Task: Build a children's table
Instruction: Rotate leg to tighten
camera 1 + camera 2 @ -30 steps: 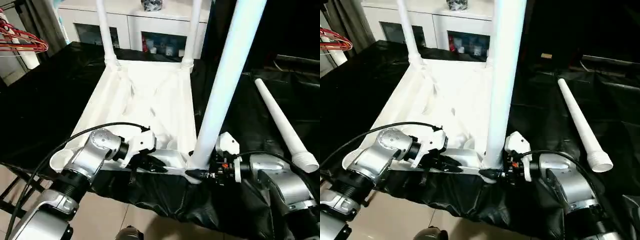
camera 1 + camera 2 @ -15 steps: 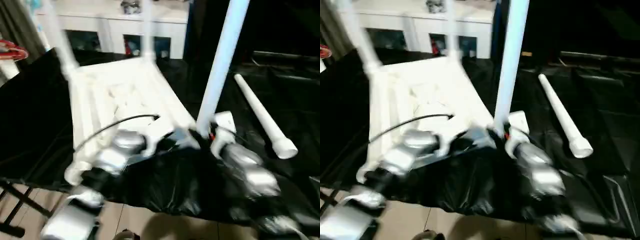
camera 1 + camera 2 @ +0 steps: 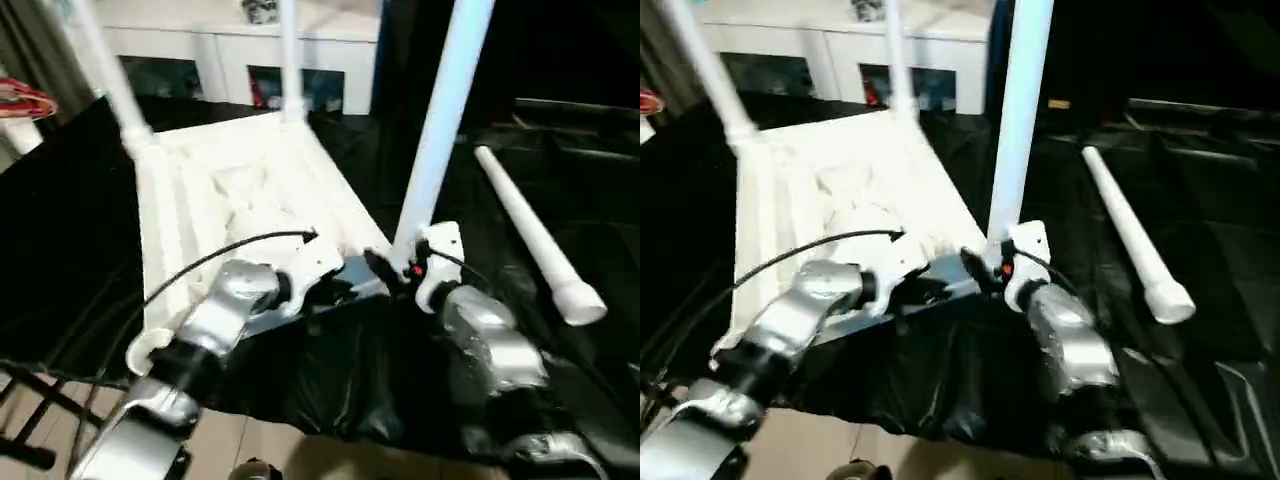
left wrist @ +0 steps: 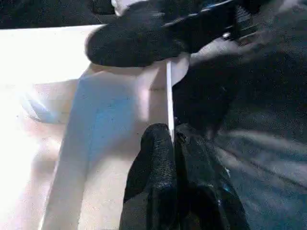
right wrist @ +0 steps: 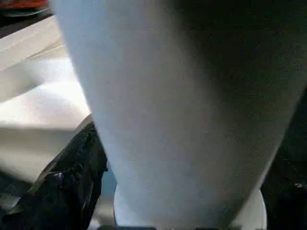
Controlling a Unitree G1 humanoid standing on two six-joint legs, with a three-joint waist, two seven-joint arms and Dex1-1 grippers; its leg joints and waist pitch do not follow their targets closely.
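Since a second ago: tabletop (image 3: pixel 240 190) swung, near-right corner farther | left claw (image 4: pixel 173 143) pinches near rim | right claw (image 3: pixel 398 268) grip unclear at upright leg (image 3: pixel 440 120) base | spare leg (image 3: pixel 530 235) right, desk (image 3: pixel 60 200) | advice: steady rim, seat leg straight.

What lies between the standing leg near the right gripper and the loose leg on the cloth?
In the left eye view, between the standing leg and the loose leg, just bare black cloth.

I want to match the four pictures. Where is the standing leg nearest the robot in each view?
Left eye: near leg, right of centre.
Right eye: centre.
Left wrist: cannot tell.
Right wrist: wide tube up close.
Shared landmark: the loose leg lying on the black cloth, in both eye views.
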